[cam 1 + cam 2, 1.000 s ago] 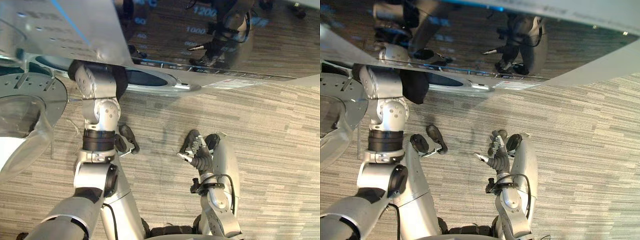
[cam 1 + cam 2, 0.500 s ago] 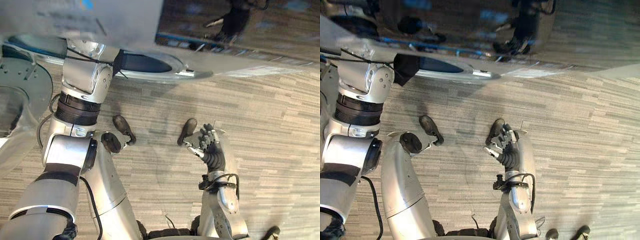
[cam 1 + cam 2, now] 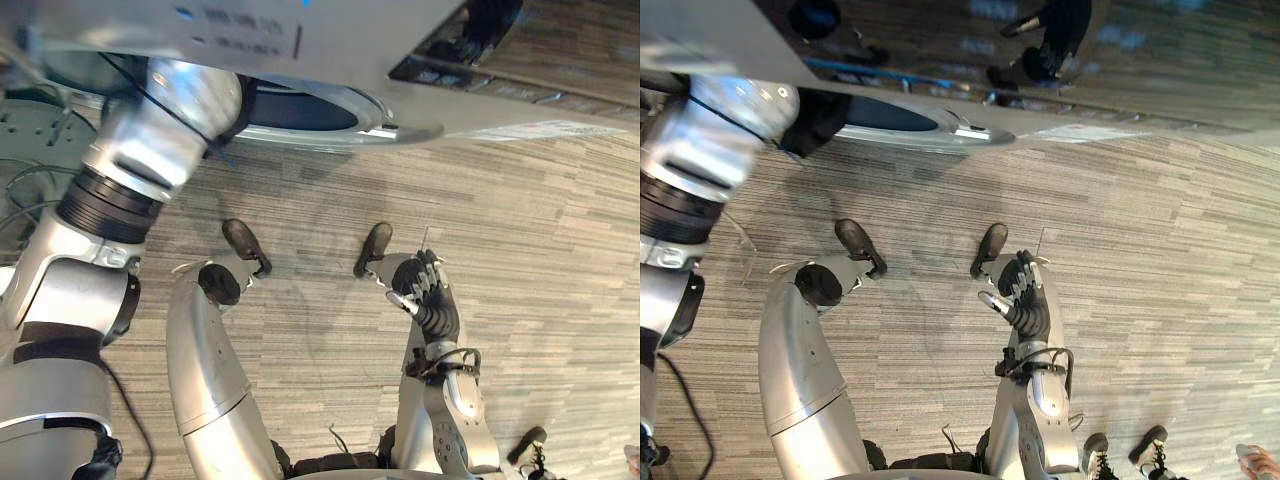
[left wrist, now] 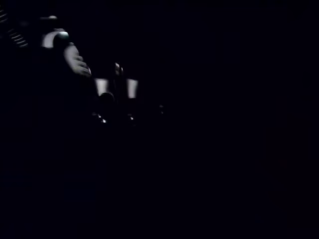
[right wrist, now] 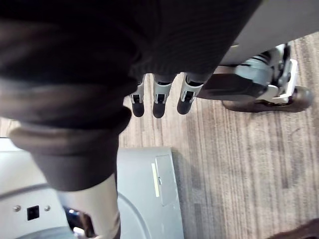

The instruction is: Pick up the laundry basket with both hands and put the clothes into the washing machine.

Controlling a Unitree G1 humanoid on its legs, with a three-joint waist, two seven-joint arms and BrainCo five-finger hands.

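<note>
Evidently the left hand (image 4: 102, 87) is sunk in the dark drum. Only faint fingers are caught there, so it cannot be told whether it is open or closed, nor whether any clothes are held. The right hand (image 3: 424, 290) is hung low beside the body, fingers loosely straight and nothing gripped. Above both, the pale front-loading washing machine (image 3: 300, 35) is seen, with its silver-rimmed round opening (image 3: 375, 118) over the grey striped carpet floor (image 3: 520, 220). A garment could be dragged back out over that rim if the left hand were withdrawn closed. The hand could also be knocked against the rim if it were pulled out at an angle.
</note>
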